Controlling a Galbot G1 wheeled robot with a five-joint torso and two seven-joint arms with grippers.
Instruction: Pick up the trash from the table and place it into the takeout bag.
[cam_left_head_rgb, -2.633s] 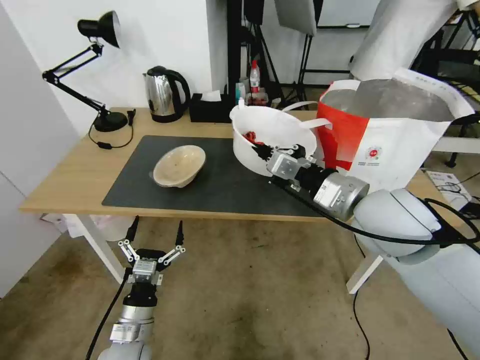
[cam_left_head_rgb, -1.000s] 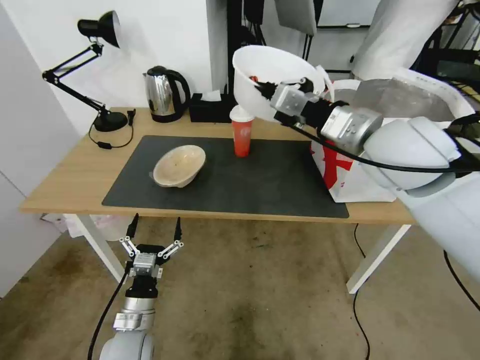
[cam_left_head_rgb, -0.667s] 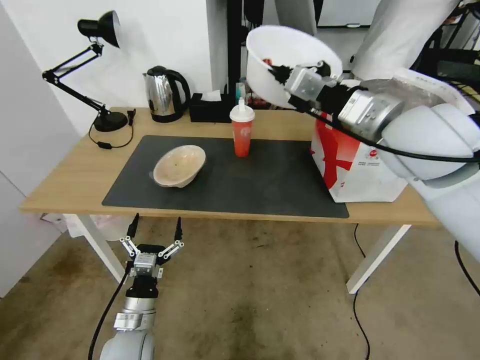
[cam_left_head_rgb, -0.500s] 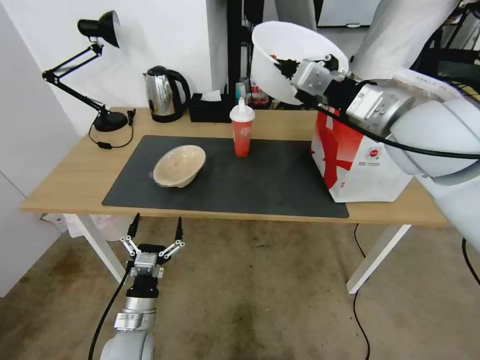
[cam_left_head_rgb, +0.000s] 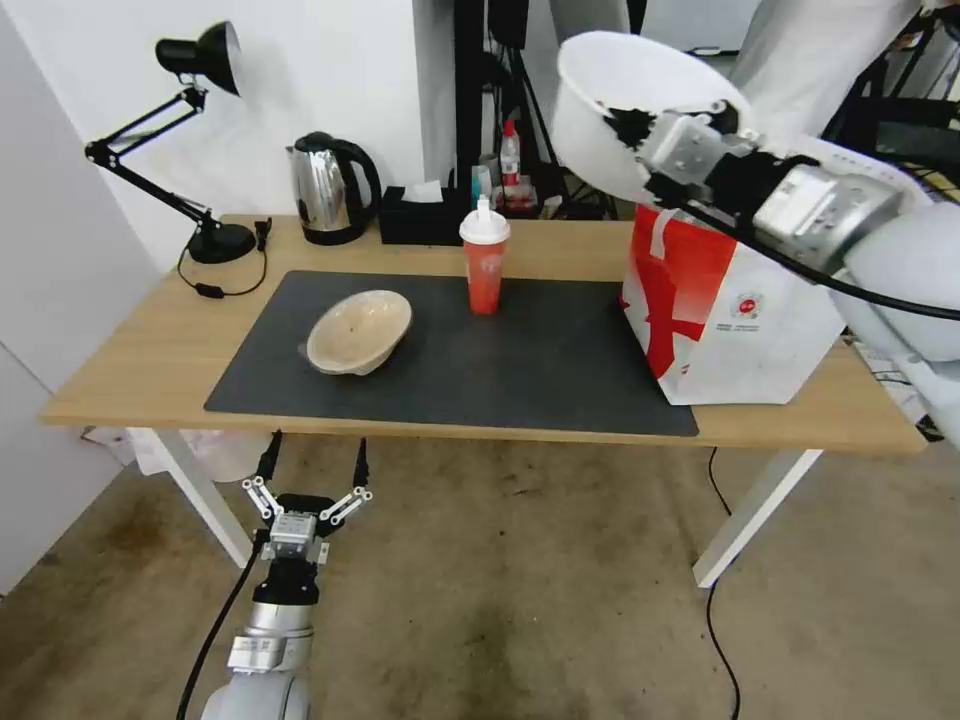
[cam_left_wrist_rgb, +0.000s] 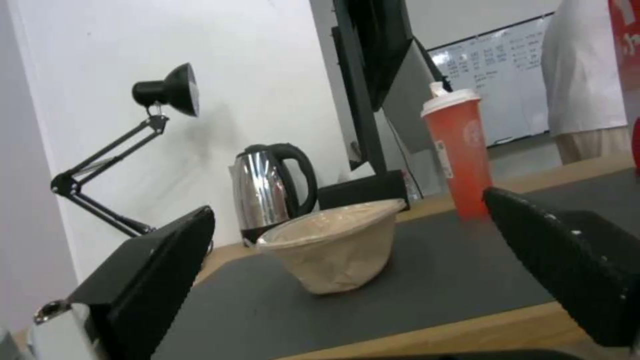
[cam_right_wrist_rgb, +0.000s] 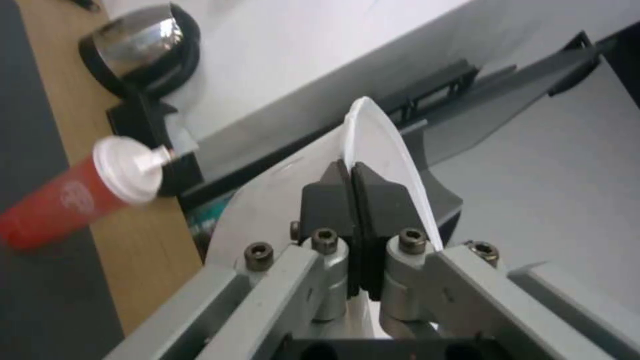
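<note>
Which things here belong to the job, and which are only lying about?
Job: white bowl, held up by the right hand near the takeout bag; beige bowl and red cup on the table.
Lying about: kettle, tissue box, desk lamp.

Large white plastic bowl (cam_left_head_rgb: 600, 110), beige shallow bowl (cam_left_head_rgb: 358, 331), red cup with white lid (cam_left_head_rgb: 484, 262), white-and-red takeout bag (cam_left_head_rgb: 735, 310), dark grey mat (cam_left_head_rgb: 520, 370) on light-wood table (cam_left_head_rgb: 140, 360).

The table (cam_left_head_rgb: 140, 370) has a matt light wood top under a dark matt mat (cam_left_head_rgb: 540, 370), the kettle (cam_left_head_rgb: 322, 187) is shiny polished metal, and the large white bowl (cam_left_head_rgb: 600, 110) looks like smooth thin plastic.
</note>
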